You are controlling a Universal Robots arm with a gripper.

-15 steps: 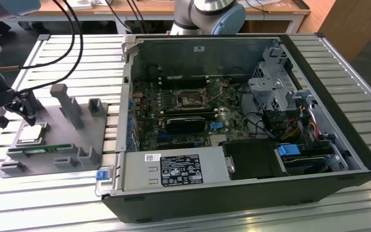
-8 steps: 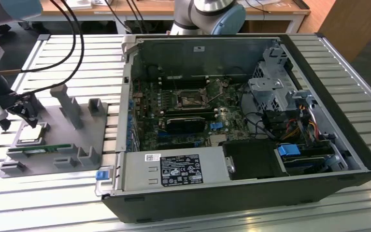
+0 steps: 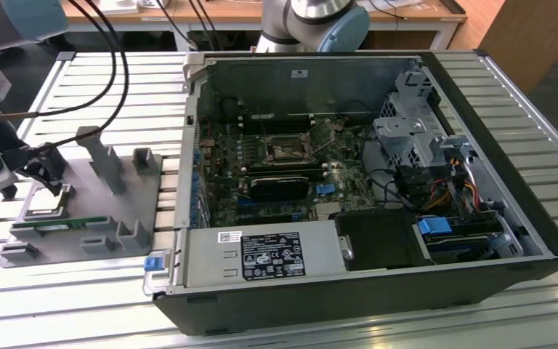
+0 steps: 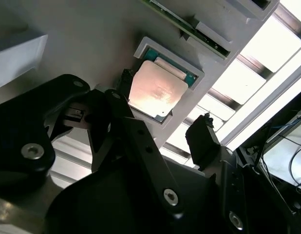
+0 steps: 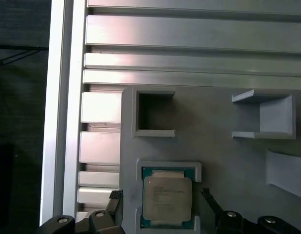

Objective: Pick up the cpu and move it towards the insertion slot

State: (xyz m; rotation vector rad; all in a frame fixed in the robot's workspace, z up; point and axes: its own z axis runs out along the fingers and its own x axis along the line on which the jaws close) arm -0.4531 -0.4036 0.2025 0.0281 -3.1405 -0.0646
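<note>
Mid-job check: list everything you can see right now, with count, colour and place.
Small flat square cpu with a metal top: one, silver with a green rim, seated in a pocket of the fixture.
Moulded plastic fixture plate: one, grey, on the table at the exterior view's left.
Long narrow memory stick: one, green, held in the fixture near the cpu.
Open computer case: one, black, mid-table.
Square metal-framed insertion slot: one, silvery with a dark centre, on the board inside the case.
Slatted metal table: one, silver, under everything.
Gripper: one, black, open, straddling the cpu.
</note>
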